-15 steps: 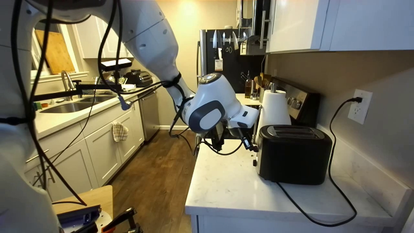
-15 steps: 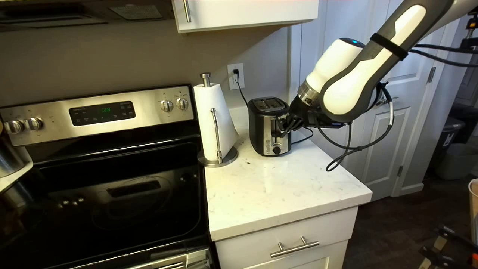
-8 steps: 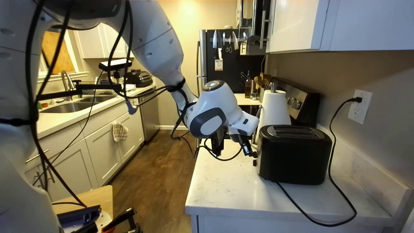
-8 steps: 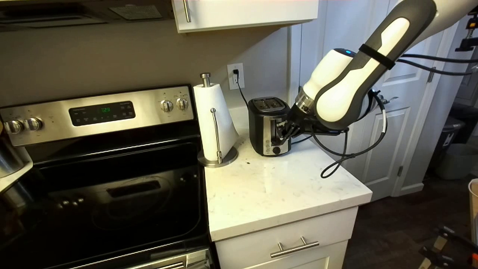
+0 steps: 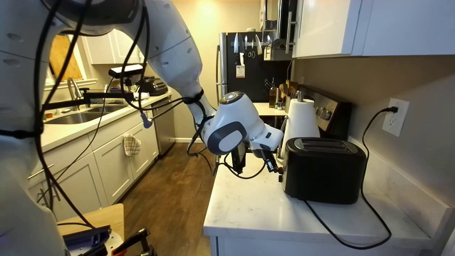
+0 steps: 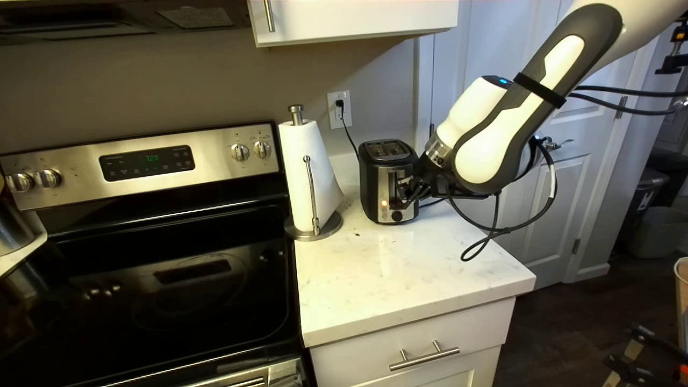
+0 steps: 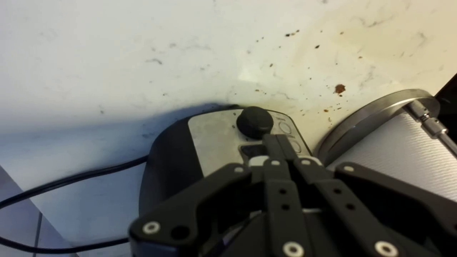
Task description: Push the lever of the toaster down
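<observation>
Toaster (image 5: 321, 174) is standing upright on the white counter (image 6: 408, 274) near the wall (image 6: 215, 86), and you can see it in both exterior views. Beside that counter you have the stove (image 6: 145, 247), black on top and steel behind. Your arm (image 6: 486, 153) slopes down to the toaster's silvery end face (image 7: 214, 139). A paper towel roll (image 6: 306, 177) stands upright on its holder (image 6: 328, 228) between the stove and the toaster, near the toaster but apart from it. From the toaster, a black cord (image 5: 359, 247) loops over the counter's edge and goes up to the wall outlet (image 5: 395, 121). Your claw (image 7: 279, 142) is closed: in the wrist view its two fingers (image 7: 271, 146) lie flat against each other, tilted down at the end face. Low on that face you'll find the round black knob (image 7: 255, 123). Just above the knob is the lever (image 5: 280, 171), with the closed fingertips right at it; your claw hides part of it, so you cannot tell whether they touch. Smallest of all, a light (image 6: 384, 203) glows orange on the silvery face in an exterior view, close to the knob.
</observation>
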